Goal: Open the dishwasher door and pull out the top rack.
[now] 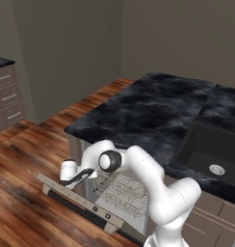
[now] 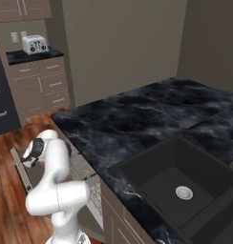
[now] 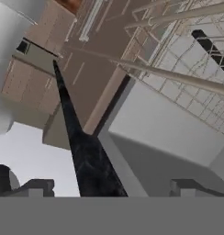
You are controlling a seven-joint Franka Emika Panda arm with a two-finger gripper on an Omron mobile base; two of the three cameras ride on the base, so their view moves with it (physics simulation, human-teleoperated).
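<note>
The dark marbled tabletop (image 1: 153, 108) spans the centre and right of the left base view; a black sink basin (image 1: 213, 154) is set into it at the right edge, with a round metal drain (image 2: 184, 192) on its floor as the only item inside it.

The dishwasher door (image 1: 66, 193) lies folded down, nearly level, at lower left of the left base view, its control strip with small buttons along the outer edge. The top rack (image 1: 122, 193), a silver wire grid, projects from the cavity under the tabletop, above the door, at lower centre. No dishes are visible in the rack.

The tool (image 1: 73, 179) sits at left centre, just left of the rack's near edge and above the door. In the hand view its fingertips (image 3: 38, 186) stand well apart at the bottom corners, pinching nothing; contact with the rack cannot be determined.

A toaster (image 2: 35, 44) stands on a far counter, upper left.
</note>
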